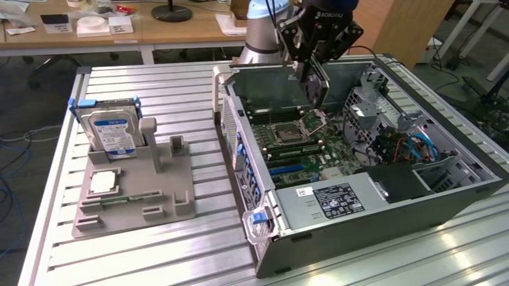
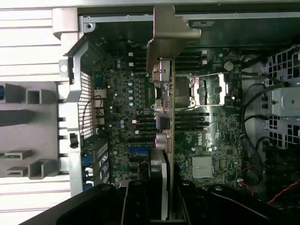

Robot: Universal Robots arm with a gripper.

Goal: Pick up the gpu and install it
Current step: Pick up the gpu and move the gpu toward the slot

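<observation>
My gripper (image 1: 312,67) hangs over the open computer case (image 1: 445,208) and is shut on the gpu (image 1: 315,92). The card hangs edge-down high above the motherboard (image 1: 306,155), near the CPU socket (image 1: 291,132). In the wrist view the gpu (image 2: 165,117) is a thin slab seen edge-on, with its silver metal bracket (image 2: 169,35) at the far end. It runs across the motherboard (image 2: 215,136) between my gripper's (image 2: 161,199) black fingers (image 2: 136,201). The card's edge does not touch the board.
A grey parts holder (image 1: 163,190) stands on the slatted table at the exterior view's left, with a silver hard drive (image 1: 111,134) upright in it and a small silver chip (image 1: 104,182) lying flat. Inside the case are a power supply (image 1: 334,199), drive cages (image 1: 374,113) and loose cables (image 1: 409,149).
</observation>
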